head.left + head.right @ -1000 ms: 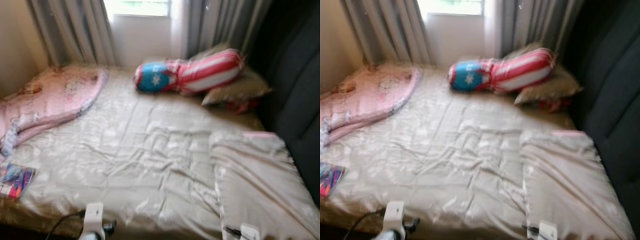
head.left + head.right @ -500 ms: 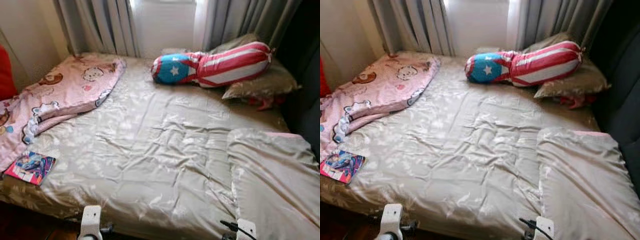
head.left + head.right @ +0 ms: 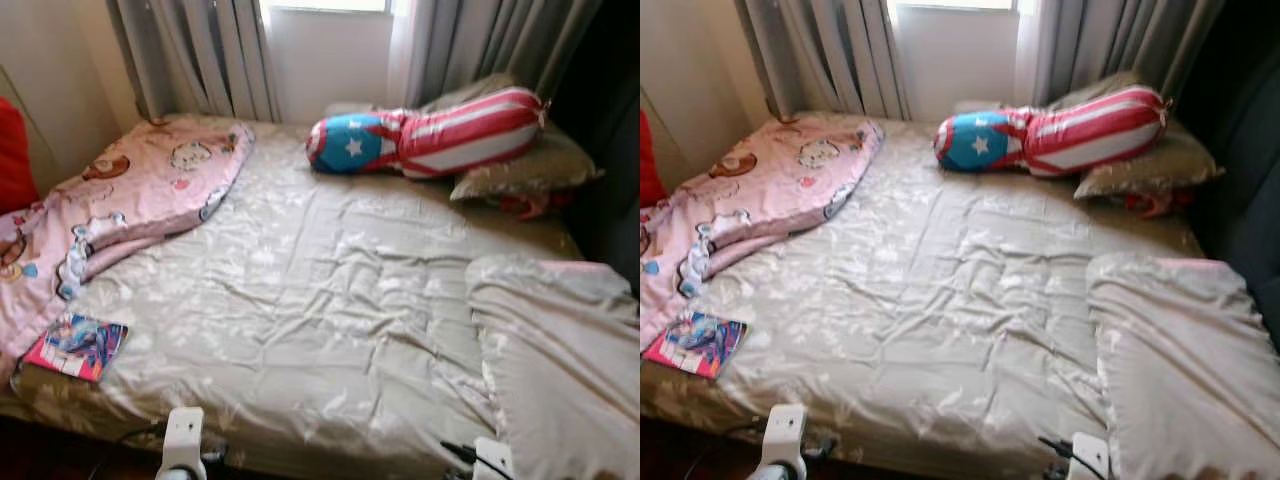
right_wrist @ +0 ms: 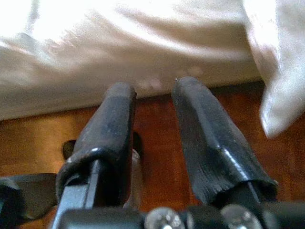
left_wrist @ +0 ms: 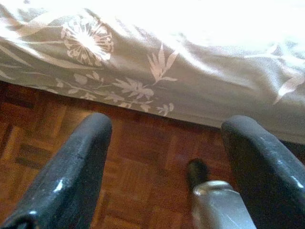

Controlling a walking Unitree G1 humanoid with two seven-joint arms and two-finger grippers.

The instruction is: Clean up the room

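Note:
A bed under a crumpled beige flowered sheet lies before me. A pink cartoon blanket is bunched along its left side. By the front left corner lies a colourful magazine. A stars-and-stripes bolster rests at the head on a beige pillow. My left gripper hangs open over the parquet floor beside the bed's edge, with nothing in it. My right gripper hangs low by the bed's edge too, open by a narrow gap and holding nothing.
A folded beige duvet covers the bed's front right corner. Grey curtains and a bright window are behind the bed. A dark headboard stands at the right, and something red at the left edge.
The whole picture has shifted and sharpened as the camera moved, bringing more of the bed's left side and the magazine into view. Nothing on the bed has moved; both arms hang as before.

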